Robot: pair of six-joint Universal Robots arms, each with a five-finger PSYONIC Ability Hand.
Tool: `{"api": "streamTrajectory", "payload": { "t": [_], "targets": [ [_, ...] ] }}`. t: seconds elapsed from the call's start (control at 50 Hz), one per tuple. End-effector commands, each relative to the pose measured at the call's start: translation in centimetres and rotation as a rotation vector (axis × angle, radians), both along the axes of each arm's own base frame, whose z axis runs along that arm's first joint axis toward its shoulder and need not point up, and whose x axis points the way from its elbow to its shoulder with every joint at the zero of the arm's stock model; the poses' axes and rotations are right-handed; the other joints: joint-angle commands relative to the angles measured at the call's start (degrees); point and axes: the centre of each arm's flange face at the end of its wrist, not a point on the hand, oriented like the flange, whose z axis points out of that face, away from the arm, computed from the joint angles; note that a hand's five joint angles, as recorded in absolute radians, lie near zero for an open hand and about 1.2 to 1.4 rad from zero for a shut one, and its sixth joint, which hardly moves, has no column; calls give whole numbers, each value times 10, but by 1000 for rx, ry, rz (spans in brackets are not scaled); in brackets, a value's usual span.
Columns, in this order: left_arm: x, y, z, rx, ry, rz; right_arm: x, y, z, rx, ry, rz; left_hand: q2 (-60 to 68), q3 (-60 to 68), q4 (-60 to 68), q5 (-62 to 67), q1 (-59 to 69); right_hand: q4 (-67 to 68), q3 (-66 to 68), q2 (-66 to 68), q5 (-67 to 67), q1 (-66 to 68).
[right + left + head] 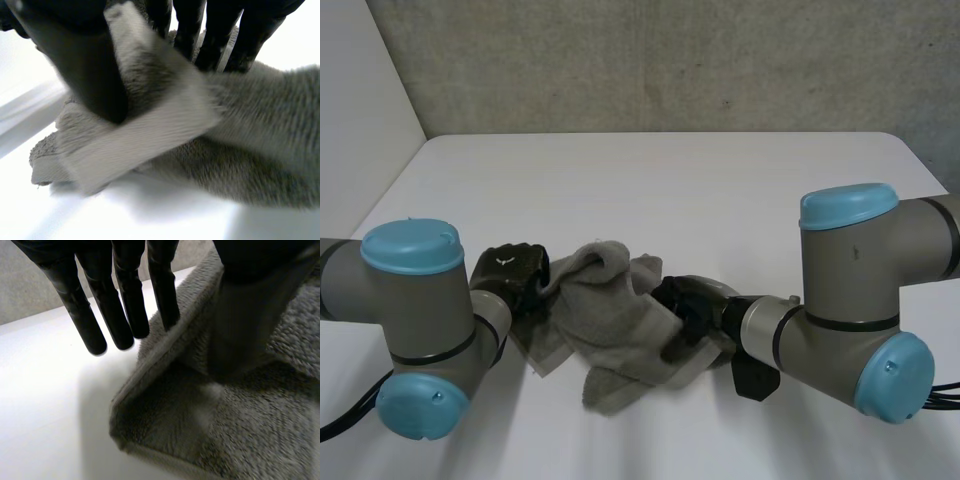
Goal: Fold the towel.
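Towel (610, 320) bunched btw my two hands, near front of table (650, 190), both pinching it.

My left hand (510, 275) has straight fingers (165, 295) against the thumb (260, 260), with the towel's left edge pinched btw them. My right hand (695, 305) nips the right side in the same way, thumb in front, fingers behind. Long axis goes approx. from hand to hand across the table, but loosely, because the cloth is crumpled; one end points down toward the front edge and lies on the table. Risks, as I judge: on the left only one fingertip really meets the edge, so the cloth may slip out if I pull. Also the bunching may lock wrinkles into the fold, and the lying end may drag and twist the corners out of line.
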Motion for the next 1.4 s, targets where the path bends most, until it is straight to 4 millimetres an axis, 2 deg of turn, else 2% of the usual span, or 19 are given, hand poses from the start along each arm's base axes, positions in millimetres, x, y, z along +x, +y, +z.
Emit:
{"api": "streamTrajectory", "payload": {
  "t": [0.02,0.14,0.18,0.24,0.3,0.32,0.36,0.38,0.42,0.5,0.54,0.58,0.64,0.7,0.74,0.8,0.96,1.12,1.4],
  "targets": [
    [-6,-11,3,-70,36,-5,6,-15,15,-91,-55,-15,294,305,302,305,302,234,236,231,228,221],
    [-14,-29,21,-192,77,-8,18,-38,53,-220,-133,-3,298,309,306,310,306,234,236,231,228,221],
    [-19,-55,49,-328,65,-6,20,-71,97,-373,-196,-20,298,309,306,310,306,234,236,231,228,221],
    [-19,-71,69,-409,45,3,17,-89,122,-466,-223,-27,298,309,306,310,306,234,236,231,228,221],
    [-17,-108,157,-701,19,52,8,-132,210,-856,-260,-64,298,309,306,310,306,234,236,231,228,221],
    [-17,-108,157,-702,19,52,8,-133,210,-858,-261,-64,298,309,306,310,306,234,236,231,228,221],
    [-17,-114,218,-877,72,78,-5,-149,251,-1104,-243,-128,298,309,306,310,306,234,236,231,228,221],
    [-17,-114,218,-878,72,78,-5,-149,252,-1105,-243,-128,298,309,306,310,306,234,236,231,228,221],
    [-14,-112,261,-998,117,97,-18,-158,266,-1241,-182,-199,298,309,306,310,306,234,236,231,228,221],
    [-14,-109,272,-1025,128,100,-17,-162,254,-1240,-90,-193,298,309,306,310,306,234,236,231,228,221],
    [-16,-108,267,-1006,124,93,-15,-164,239,-1212,-37,-173,298,309,306,310,306,234,236,231,228,221],
    [-20,-106,235,-915,88,69,-10,-162,203,-1114,81,-103,298,309,306,310,306,234,236,231,228,221],
    [-19,-105,214,-857,62,59,-7,-159,183,-1064,150,-56,298,309,306,310,306,234,236,231,228,221],
    [-18,-97,178,-758,17,32,-1,-149,147,-1001,297,44,298,309,306,310,306,215,216,211,208,201],
    [-17,-88,142,-664,-17,-18,7,-133,121,-951,411,155,298,309,306,310,306,76,77,73,70,62],
    [-10,-80,109,-572,-55,-43,2,-122,96,-846,490,224,298,309,306,310,306,-57,-56,-61,-64,-71],
    [4,-53,48,-401,-113,-69,-11,-101,59,-659,527,297,298,309,306,310,306,-61,-60,-64,-67,-75],
    [11,-35,37,-353,-124,-75,-17,-91,34,-596,542,297,298,309,306,310,306,-207,-205,-210,-213,-220],
    [16,-24,42,-356,-126,-71,-28,-57,40,-541,379,165,298,309,306,310,306,-318,-317,-322,-325,-332]
  ]
}}
